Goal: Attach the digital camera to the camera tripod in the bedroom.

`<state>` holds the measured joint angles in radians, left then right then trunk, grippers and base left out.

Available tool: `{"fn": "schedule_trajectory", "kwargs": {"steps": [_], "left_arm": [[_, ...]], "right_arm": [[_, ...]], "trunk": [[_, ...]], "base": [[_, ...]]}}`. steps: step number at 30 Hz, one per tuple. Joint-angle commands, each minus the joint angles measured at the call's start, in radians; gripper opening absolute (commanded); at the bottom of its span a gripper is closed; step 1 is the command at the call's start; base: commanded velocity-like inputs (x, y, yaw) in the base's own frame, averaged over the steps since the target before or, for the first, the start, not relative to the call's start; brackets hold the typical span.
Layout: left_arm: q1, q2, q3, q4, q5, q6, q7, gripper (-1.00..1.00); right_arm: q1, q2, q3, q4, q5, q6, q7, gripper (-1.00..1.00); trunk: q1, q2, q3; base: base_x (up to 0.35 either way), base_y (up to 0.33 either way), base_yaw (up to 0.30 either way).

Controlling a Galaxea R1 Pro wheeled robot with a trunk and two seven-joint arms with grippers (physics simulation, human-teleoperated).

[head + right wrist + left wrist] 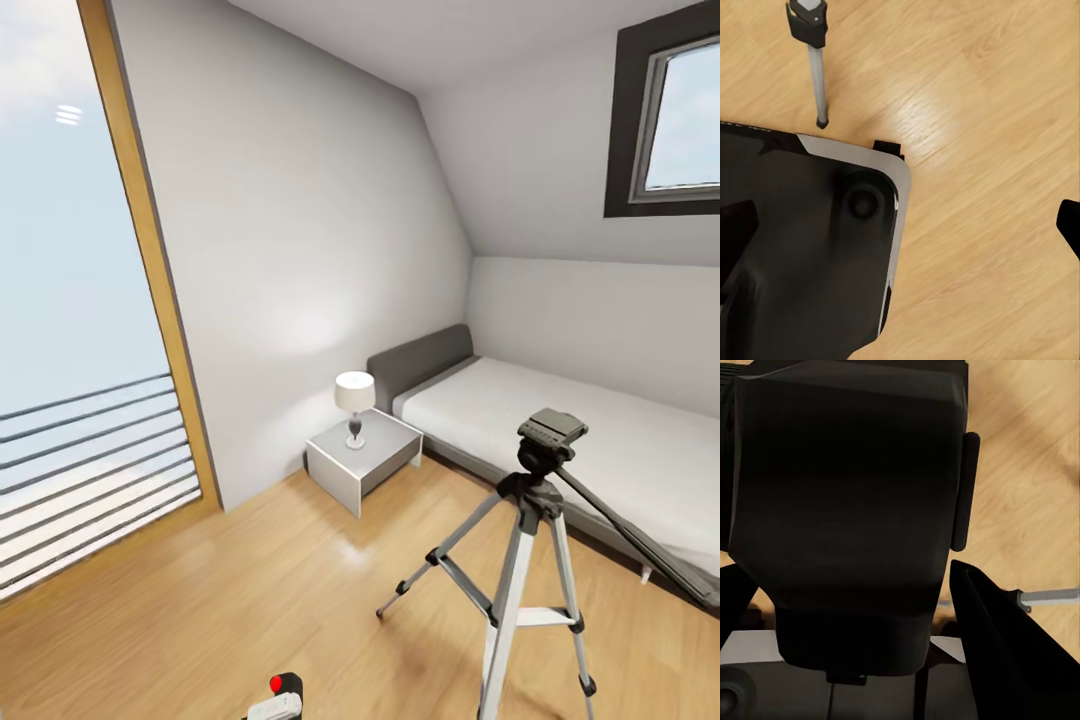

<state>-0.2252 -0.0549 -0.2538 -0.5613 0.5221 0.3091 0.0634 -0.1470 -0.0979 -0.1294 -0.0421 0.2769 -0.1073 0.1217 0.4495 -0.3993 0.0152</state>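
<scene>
The camera tripod [535,520] stands on the wood floor at the right of the head view, silver legs spread. Its black pan head [551,432] is bare, and its long handle slopes down to the right. At that view's bottom edge the top of the black digital camera [286,688] shows its red dot, well left of and below the tripod head. In the left wrist view the digital camera [847,472] sits between the dark fingers [1005,660] of my left gripper [847,585], which is shut on it. My right gripper [900,232] hangs open over the floor, near a tripod leg [814,67].
A grey-framed low bed [600,440] lies behind the tripod along the right wall. A white nightstand [362,458] with a small lamp [354,400] stands in the corner. A tall wood-framed window [80,350] takes up the left. My dark base [810,247] is below the right gripper.
</scene>
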Motion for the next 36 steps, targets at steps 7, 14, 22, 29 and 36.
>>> {"fn": "schedule_trajectory", "kwargs": {"steps": [7,14,22,29,36], "left_arm": [[0.0,0.001,-0.004,-0.002,0.01,0.004,0.006,-1.0],[0.0,0.001,-0.004,-0.002,0.01,0.004,0.006,-1.0],[0.0,0.001,-0.004,-0.002,0.01,0.004,0.007,-1.0],[0.0,0.001,-0.004,-0.002,0.01,0.004,0.007,-1.0],[0.0,0.001,-0.004,-0.002,0.01,0.004,0.007,-1.0]], "right_arm": [[0.0,0.0,-0.009,0.001,0.008,-0.003,0.004,1.0],[0.0,0.001,-0.009,0.001,0.008,-0.002,0.004,1.0],[0.0,0.001,-0.009,0.001,0.008,-0.002,0.004,1.0],[0.0,0.001,-0.009,0.001,0.008,-0.002,0.004,1.0],[0.0,0.001,-0.009,0.001,0.008,-0.002,0.004,1.0]], "trunk": [[0.0,-0.001,0.0],[0.0,-0.001,0.0],[0.0,-0.001,0.0],[0.0,-0.001,0.0],[0.0,-0.001,0.0]], "base": [[0.042,0.0,0.0],[0.008,0.0,-0.062],[0.001,0.0,-0.209],[0.0,0.0,-0.24],[0.0,0.0,-0.243]]}}
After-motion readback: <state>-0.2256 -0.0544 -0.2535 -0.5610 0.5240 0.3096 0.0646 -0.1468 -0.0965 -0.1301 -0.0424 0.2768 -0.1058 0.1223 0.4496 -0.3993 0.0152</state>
